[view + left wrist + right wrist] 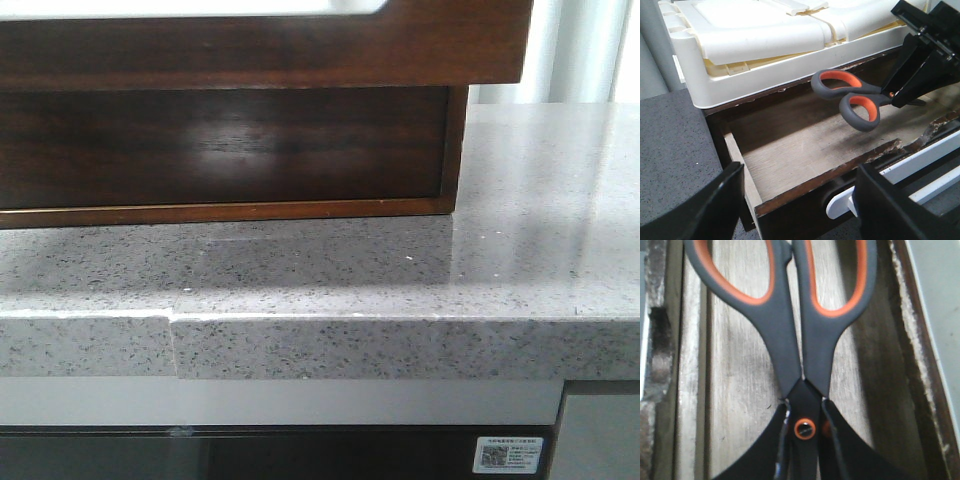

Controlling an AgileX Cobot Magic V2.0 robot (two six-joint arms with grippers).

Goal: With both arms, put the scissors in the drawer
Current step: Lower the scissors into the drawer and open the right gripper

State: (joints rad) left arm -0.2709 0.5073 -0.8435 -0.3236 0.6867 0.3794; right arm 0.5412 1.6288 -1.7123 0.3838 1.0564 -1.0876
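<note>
My right jaws clamp the scissors (852,97) by the blades above the open drawer (805,150); my left jaws stand wide at its front.

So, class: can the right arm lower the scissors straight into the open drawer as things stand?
Probably yes: the right tool holds the scissors over the drawer, whose bare wooden floor beneath looks unobstructed.

A grey speckled counter (520,200) runs across the front view, with a QR sticker (510,455) down at 5 o'clock. A cream plastic crate (765,55) sits atop the cabinet.
</note>
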